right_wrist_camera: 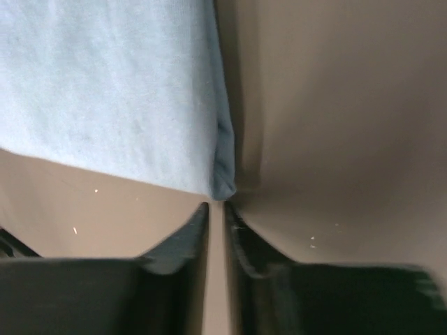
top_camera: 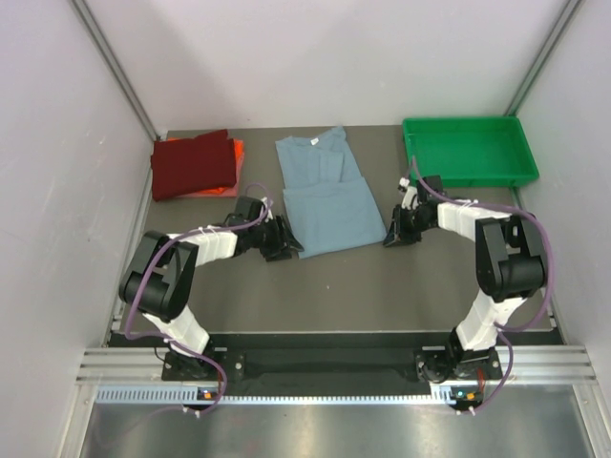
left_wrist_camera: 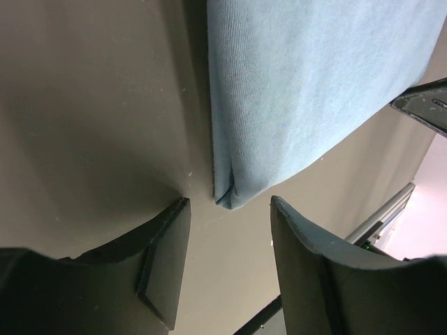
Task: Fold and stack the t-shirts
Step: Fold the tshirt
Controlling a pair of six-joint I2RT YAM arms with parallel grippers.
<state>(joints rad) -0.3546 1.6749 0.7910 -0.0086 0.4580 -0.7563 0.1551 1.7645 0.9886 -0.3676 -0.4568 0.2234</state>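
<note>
- Left gripper (left_wrist_camera: 230, 202): fingers apart, straddling the near left corner of the grey-blue t-shirt (top_camera: 329, 205); nothing gripped yet.
- Right gripper (right_wrist_camera: 216, 208): fingers drawn nearly together at the near right corner; whether cloth is pinched cannot be told.
- Grey-blue t-shirt: flat on the counter (top_camera: 334, 286), sleeves folded in, collar far.
- Step, judged: taking the hem for the lengthwise fold; the next move calls for firm holds on both corners.
- Dark red t-shirt (top_camera: 194, 162): folded, atop the orange t-shirt (top_camera: 237, 151), far left.

A green tray (top_camera: 468, 151) sits on the dark table (top_camera: 363, 286) at its far right corner, seemingly against the wall (top_camera: 573, 114).
</note>
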